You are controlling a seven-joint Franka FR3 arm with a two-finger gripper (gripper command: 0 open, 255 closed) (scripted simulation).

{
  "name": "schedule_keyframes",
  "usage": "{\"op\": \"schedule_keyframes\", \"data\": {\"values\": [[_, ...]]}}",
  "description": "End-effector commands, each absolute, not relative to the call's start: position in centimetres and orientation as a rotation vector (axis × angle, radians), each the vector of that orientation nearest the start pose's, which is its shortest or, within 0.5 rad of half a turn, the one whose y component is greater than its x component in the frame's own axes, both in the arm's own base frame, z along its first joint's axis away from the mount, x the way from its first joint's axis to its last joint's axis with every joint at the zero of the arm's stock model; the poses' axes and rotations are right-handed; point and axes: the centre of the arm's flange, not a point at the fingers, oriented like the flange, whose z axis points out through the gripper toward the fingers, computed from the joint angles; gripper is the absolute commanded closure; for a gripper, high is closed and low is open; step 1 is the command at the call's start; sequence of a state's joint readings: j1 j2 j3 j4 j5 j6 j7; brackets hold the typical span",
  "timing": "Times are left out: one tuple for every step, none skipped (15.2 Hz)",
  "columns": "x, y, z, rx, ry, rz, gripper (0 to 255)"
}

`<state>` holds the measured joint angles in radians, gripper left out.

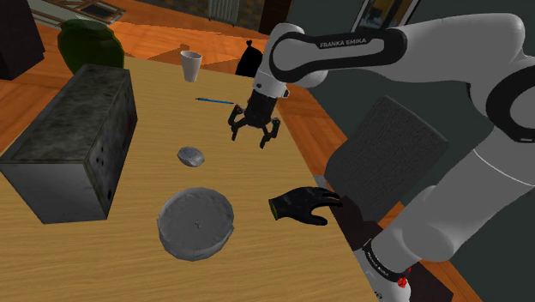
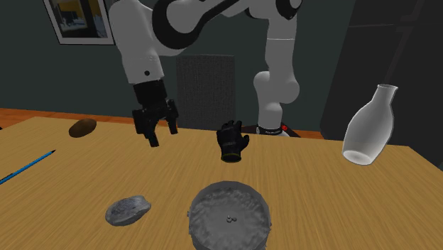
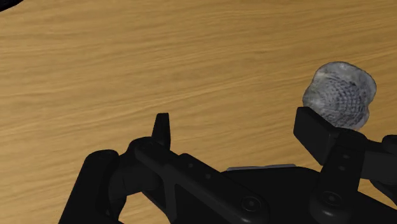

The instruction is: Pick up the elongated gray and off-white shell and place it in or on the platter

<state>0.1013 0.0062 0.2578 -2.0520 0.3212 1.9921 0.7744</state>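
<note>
- the pincer [image 1: 249,137] [image 2: 163,133] [image 3: 236,124] hangs above the wooden desk [image 1: 257,232] [image 2: 319,199] [image 3: 191,63], its black fingers spread apart and grasping nothing.
- the shell [image 1: 192,156] [image 2: 128,210] [image 3: 339,94], grey with paler patches, lies flat on the desk, apart from the pincer.
- in the wrist view the shell sits just beyond one fingertip, outside the gap between the two fingers.
- the platter [image 1: 167,214] [image 2: 202,213], a round grey dish, rests on the desk near the shell; the two do not touch.
- a black glove [image 1: 302,206] [image 2: 232,140] lies near the desk edge on the robot's side, close to the platter.
- a dark mottled box [image 1: 73,146] stands along the shoulder view's left side, with a green jar [image 1: 88,43] behind it.
- a white cup [image 1: 191,65] and a blue pen [image 1: 214,101] [image 2: 25,169] lie farther up the desk.
- a pale bottle [image 2: 369,128] stands at the second exterior view's right, and a brown lump [image 2: 82,128] lies at its left.
</note>
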Motion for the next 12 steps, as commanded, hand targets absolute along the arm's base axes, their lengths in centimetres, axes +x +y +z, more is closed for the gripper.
{"op": "schedule_keyframes", "data": {"values": [[52.0,22.7,42.1,-2.772,0.85,0.328,0],[52.8,23.4,41.6,-2.757,0.872,0.336,0],[53.7,24.2,41.0,-2.742,0.894,0.345,0],[54.6,24.9,40.5,-2.726,0.915,0.353,0],[55.4,25.6,40.0,-2.711,0.937,0.361,0],[56.3,26.3,39.4,-2.695,0.958,0.369,0],[57.2,27.0,38.9,-2.679,0.979,0.377,0],[58.2,27.7,38.3,-2.663,1.0,0.385,0],[59.1,28.3,37.8,-2.647,1.021,0.393,0],[60.0,29.0,37.2,-2.63,1.041,0.401,0],[60.9,29.6,36.7,-2.614,1.062,0.409,0],[61.9,30.3,36.1,-2.597,1.082,0.416,0]]}}
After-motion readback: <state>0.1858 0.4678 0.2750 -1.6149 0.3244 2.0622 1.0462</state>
